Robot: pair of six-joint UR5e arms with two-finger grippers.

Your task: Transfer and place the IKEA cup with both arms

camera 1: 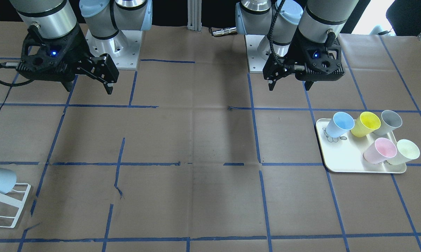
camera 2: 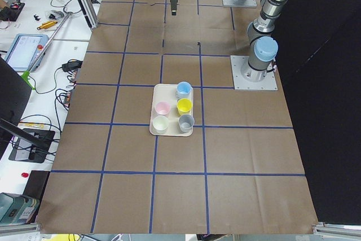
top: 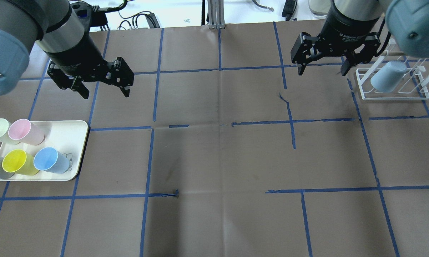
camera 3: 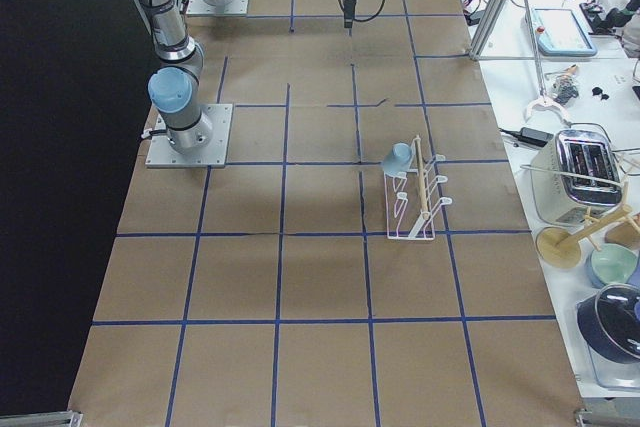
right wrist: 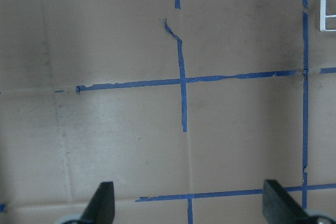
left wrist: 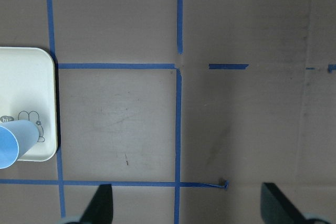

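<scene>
A pale-blue cup stands upright on a cream tray. It also shows in the overhead view and at the left edge of the left wrist view. A second, alike blue cup hangs tilted on a white wire rack, seen also in the front view. My left gripper is open and empty, above bare table beyond the tray. My right gripper is open and empty, just left of the rack. Both wrist views show open fingers over bare paper.
On the tray stand also a yellow cup, a pink cup, a grey cup and a pale-green cup. Brown paper with blue tape lines covers the table. The arm bases sit at the robot's edge.
</scene>
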